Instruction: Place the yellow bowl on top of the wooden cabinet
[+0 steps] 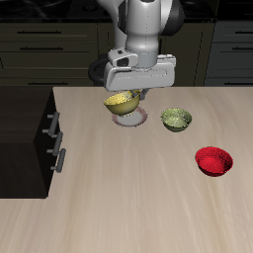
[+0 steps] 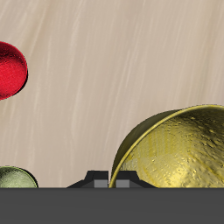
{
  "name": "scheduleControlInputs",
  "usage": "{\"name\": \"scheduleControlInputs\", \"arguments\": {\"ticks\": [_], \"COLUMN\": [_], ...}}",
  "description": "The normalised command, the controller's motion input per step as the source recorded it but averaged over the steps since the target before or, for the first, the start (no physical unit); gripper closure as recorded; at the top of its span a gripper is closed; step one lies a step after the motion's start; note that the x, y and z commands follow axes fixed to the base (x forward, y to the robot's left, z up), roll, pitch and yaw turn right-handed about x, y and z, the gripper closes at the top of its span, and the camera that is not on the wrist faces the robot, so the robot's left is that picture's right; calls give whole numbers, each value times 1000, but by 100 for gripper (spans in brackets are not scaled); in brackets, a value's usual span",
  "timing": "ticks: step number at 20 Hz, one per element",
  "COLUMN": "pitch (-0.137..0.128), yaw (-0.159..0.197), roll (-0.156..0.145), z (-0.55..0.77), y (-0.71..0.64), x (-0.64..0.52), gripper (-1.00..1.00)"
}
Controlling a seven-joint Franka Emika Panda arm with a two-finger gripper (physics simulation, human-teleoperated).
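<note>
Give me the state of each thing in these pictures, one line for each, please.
yellow bowl: lifted off the table, tilted, held by the gripper
wooden cabinet: all drawers shut, nothing on top
olive-green bowl: upright on the table
red bowl: upright on the table

Mottled bright-yellow bowl (image 1: 121, 102), olive-green bowl (image 1: 177, 120), red bowl (image 1: 213, 160), near-black cabinet (image 1: 25, 128).
</note>
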Motion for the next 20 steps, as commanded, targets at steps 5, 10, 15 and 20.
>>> {"name": "scheduleControlInputs", "arguments": {"ticks": [5,10,15,20], "pitch": [-8,-28,-17,-19], "yaw": [6,13,1,9], "roll": [11,1,-9,5], "z": [113,199,133,95], "y": [-8,-56,-70,-28], "x": [-54,-94,-74,-99], "gripper": [100,100,100,100]}}
